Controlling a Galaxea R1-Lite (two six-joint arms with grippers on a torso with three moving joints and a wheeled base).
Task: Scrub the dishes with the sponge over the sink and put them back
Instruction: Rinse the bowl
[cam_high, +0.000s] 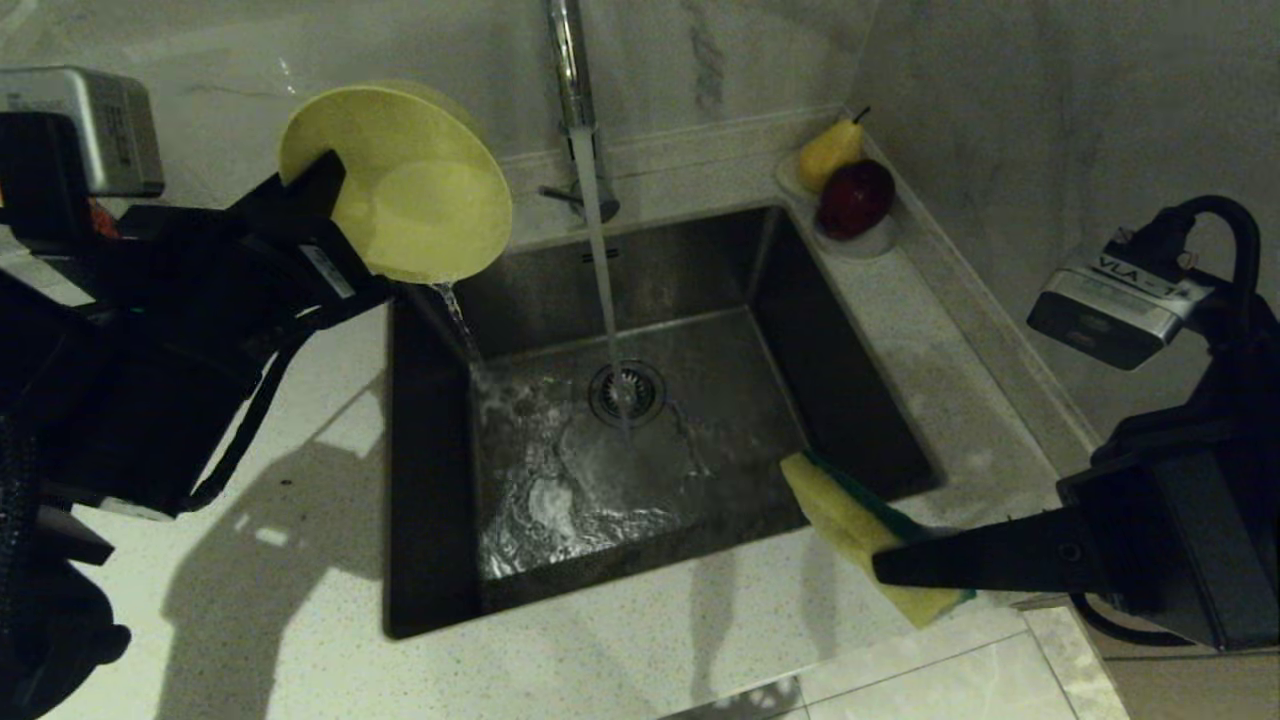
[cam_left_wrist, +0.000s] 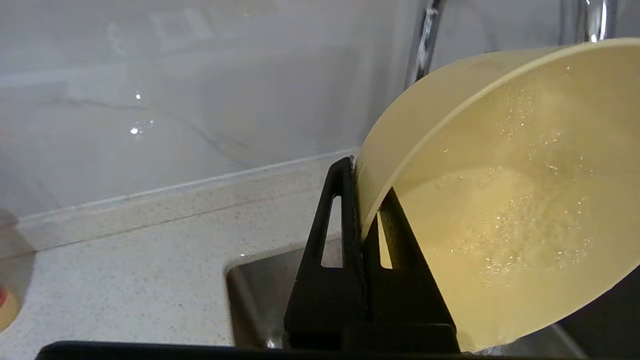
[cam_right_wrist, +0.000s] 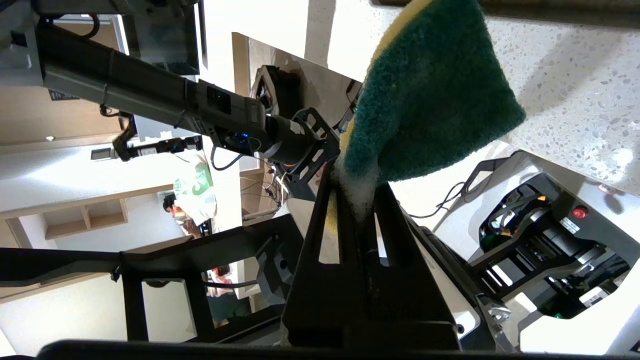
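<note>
The yellow bowl is held up by its rim in the left gripper, whose fingers are clamped on either side of the bowl's wall. The bowl is tipped steeply over the far left corner of the sink, and a thin stream of water is being poured out of it into the basin. Droplets and a few suds are seen on the bowl's inside in the left wrist view, so this bowl is judged to be scrubbed and rinsed, with draining now under way.

The sponge is gripped by one end in the right gripper, closed tight on it, and is held above the sink's near right corner, well apart from the bowl. Foam is seen on it where it is pinched. The tap is left running, and water is spread across the sink floor around the drain.

The pink and teal bowls are not seen in any view, so it cannot be told whether they are already washed. What is left for this bowl is judged to be its return to the counter. A fruit dish with a pear and an apple is seen at the far right corner, untouched.
</note>
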